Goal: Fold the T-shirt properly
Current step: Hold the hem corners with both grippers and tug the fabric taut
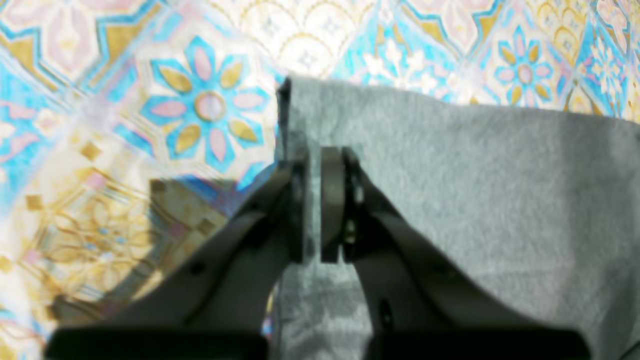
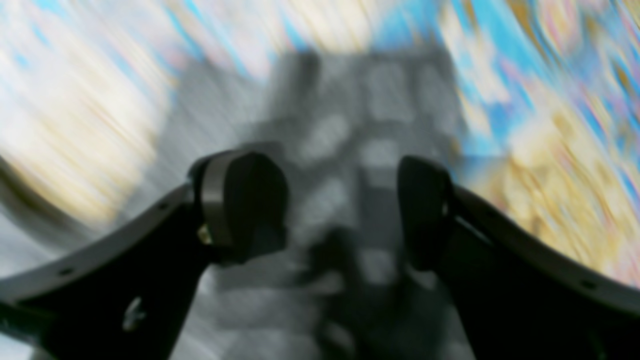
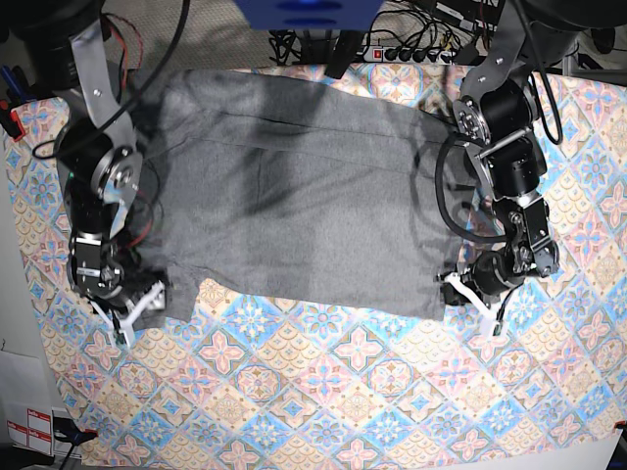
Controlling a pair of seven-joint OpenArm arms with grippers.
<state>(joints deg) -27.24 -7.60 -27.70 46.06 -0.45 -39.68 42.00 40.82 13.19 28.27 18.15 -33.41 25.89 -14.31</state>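
The T-shirt (image 3: 294, 186) lies spread flat across the middle of the bench, on the tile-patterned tablecloth (image 3: 353, 392), its lower hem running from about 8 o'clock to 4 o'clock in the base view. The left pincer (image 1: 314, 200) sits at the shirt's 4 o'clock corner, its jaws pressed shut on a fold of grey fabric at the edge. The right pincer (image 2: 340, 210) is at the 8 o'clock corner with its jaws spread apart and nothing between them; its wrist view is heavily blurred. A power strip (image 3: 411, 54) lies past the cloth at 8 o'clock. Both arms flank the shirt, neither lying across its middle.
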